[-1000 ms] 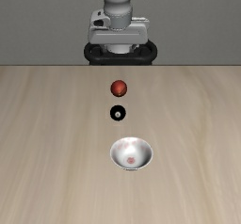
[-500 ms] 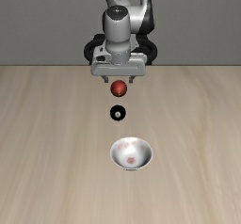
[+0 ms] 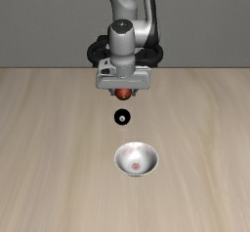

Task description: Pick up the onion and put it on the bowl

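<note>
**Q:** Exterior view: gripper (image 3: 123, 93) position?

**A:** Low over the table (image 3: 49, 148), hand pointing straight down. Jaw opening: cannot tell, masked by the hand body.

**Q:** Onion (image 3: 123, 95) location?

**A:** Directly under the hand, at the jaws. Visible as a red sliver below the hand's lower edge. Contact with the jaws: cannot tell.

**Q:** Other items relative to the jaws?

**A:** Small black round object (image 3: 122, 117) just below the jaws in the view, apart from the onion. Bowl (image 3: 122, 163) farther below again, past the black object, offset slightly toward the exterior view's right. Metallic, upright, reddish spot inside.
</note>
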Available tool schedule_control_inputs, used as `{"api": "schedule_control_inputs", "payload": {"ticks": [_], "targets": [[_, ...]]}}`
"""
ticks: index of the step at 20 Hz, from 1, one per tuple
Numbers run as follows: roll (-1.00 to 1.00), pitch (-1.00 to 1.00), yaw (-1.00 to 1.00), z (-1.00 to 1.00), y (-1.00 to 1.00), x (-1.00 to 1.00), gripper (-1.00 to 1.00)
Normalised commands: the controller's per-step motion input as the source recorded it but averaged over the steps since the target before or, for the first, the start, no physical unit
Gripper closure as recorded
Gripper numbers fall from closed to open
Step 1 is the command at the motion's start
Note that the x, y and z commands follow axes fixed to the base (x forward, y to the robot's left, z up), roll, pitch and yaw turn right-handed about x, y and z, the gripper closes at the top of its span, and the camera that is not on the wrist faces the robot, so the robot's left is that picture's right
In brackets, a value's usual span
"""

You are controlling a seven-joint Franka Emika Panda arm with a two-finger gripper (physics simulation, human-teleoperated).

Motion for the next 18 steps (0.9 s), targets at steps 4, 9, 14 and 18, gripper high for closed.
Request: {"api": "schedule_control_inputs", "payload": {"ticks": [4,9,14,18], "targets": [[0.0,0.0,0.0,0.25,0.0,0.0,1.0],[0.0,0.0,0.0,0.6,0.0,0.0,1.0],[0.0,0.0,0.0,0.6,0.0,0.4,1.0],[0.0,0.0,0.0,0.0,0.0,1.0,1.0]]}}
